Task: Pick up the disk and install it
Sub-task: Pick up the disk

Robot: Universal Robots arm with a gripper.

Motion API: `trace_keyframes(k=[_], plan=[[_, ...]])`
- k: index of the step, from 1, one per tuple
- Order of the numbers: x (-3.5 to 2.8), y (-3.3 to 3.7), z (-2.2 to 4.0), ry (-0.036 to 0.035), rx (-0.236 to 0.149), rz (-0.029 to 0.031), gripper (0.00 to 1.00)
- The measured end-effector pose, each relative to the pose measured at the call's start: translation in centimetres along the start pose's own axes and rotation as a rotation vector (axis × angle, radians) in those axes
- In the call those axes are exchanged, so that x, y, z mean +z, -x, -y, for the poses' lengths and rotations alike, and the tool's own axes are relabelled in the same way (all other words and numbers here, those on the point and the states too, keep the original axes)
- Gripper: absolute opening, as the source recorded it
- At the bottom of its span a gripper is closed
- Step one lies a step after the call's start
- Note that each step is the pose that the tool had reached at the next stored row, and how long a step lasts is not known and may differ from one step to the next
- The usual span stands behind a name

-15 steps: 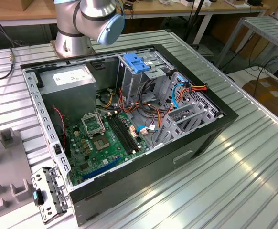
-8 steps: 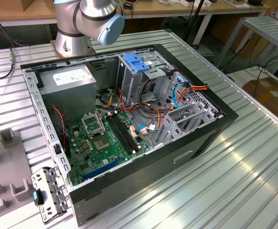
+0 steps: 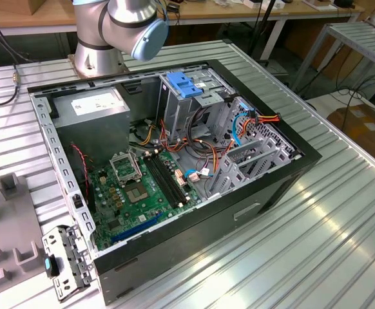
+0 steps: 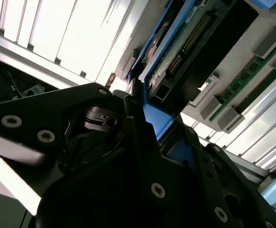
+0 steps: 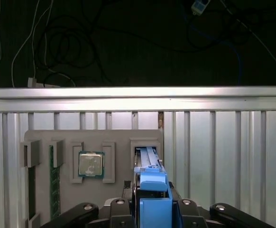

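Note:
The disk stands on edge in a slot of a grey fixture tray, its bright blue rail facing up. My gripper straddles that rail, with a dark finger pressed against each side of the blue plastic. In the second wrist view the disk shows its green circuit board and connector, and the blue rail runs down between the fingers of the gripper. I cannot tell whether the disk has risen out of its slot. The open computer case lies on the ribbed aluminium table.
The tray also holds a processor chip and memory sticks. The table's edge is just beyond the tray, with cables on the dark floor past it. In the case, a pale blue bracket tops the drive cage. The arm's base stands behind the case.

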State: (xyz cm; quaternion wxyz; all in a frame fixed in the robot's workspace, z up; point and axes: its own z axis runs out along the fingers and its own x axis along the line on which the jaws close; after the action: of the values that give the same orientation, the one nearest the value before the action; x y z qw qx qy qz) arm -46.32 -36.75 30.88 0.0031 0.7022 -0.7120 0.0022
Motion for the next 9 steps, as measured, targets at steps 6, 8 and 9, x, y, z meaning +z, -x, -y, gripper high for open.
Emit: trace_keyframes(k=[6,8,9], plan=[[-0.48,0.00,0.00,-0.0001,0.000,-0.0087,0.37],[-0.65,-0.01,0.01,-0.0002,0.000,-0.0115,0.37],[-0.76,-0.01,0.01,-0.0003,0.000,-0.0134,0.37]])
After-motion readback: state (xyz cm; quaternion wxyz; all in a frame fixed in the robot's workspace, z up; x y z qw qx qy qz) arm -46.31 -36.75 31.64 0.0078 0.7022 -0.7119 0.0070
